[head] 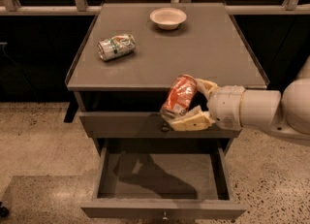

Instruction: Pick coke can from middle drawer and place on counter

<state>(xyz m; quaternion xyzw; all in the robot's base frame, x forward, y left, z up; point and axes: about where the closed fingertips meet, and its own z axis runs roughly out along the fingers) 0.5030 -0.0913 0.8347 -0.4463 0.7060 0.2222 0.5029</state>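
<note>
Coke can [178, 97]: held in the air just off the desk's front edge, right of its middle, above the open middle drawer [206, 174] and clear of its floor.
Gripper [188, 103]: reaches in from the right, in front of the closed top drawer [126, 125]; jaws clenched on the coke can, 1 above and 1 below.
Long axis: tilted, upper end leaning right, lower end down and left; neither upright nor flat.
Desk [208, 53]: its top lies behind the can, whose upper end is about level with the front edge.
Deciding relation: the can likely has to rise over the front edge, then travel back; the bare patch toward the front-right corner is nearest.
Others: green and white can [116, 47] on its side near the left edge, bowl [168, 18] near the back edge, both well apart from that patch.
Stage: pick looks done; placing remains.
</note>
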